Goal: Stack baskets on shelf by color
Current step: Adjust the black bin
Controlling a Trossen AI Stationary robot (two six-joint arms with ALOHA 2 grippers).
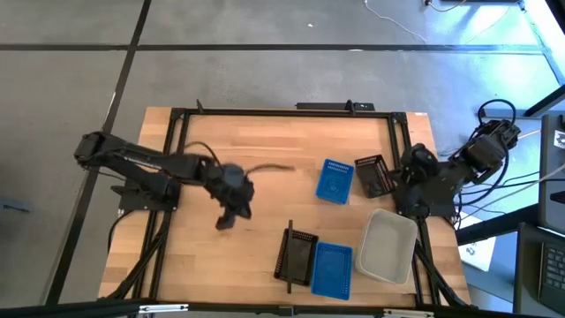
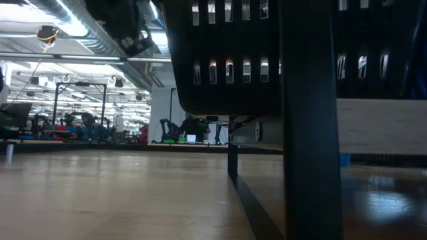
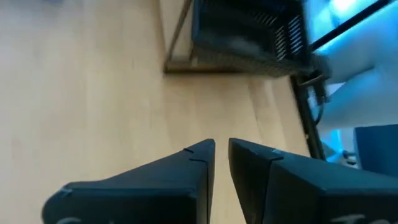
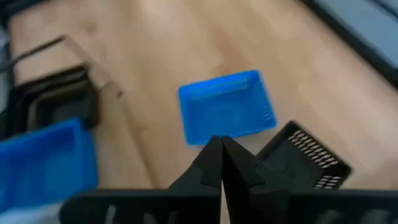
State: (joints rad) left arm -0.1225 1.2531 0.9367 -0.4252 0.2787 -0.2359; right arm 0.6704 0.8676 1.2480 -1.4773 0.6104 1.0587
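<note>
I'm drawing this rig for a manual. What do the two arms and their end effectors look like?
Both are dark, jointed arms. The left arm's end effector has two black, wedge-shaped flat fingers. The right arm's end effector has matching tapered black fingers, and black cables loop at that arm's base. No markings are legible.

Setting: robotics lab or industrial workshop hall.
Floor (image 1: 265,75): grey concrete with dark seams, around a black-framed wooden desk (image 1: 265,150).
Ceiling: exposed silver ducting (image 2: 73,20) and rows of strip lights (image 2: 40,30) in the low view.
Far background: long open room with benches, metal frames (image 2: 67,100) and further equipment, too distant to identify.
Right of the desk: loose cables (image 1: 494,115) and part of a keyboard (image 1: 552,269).
</note>
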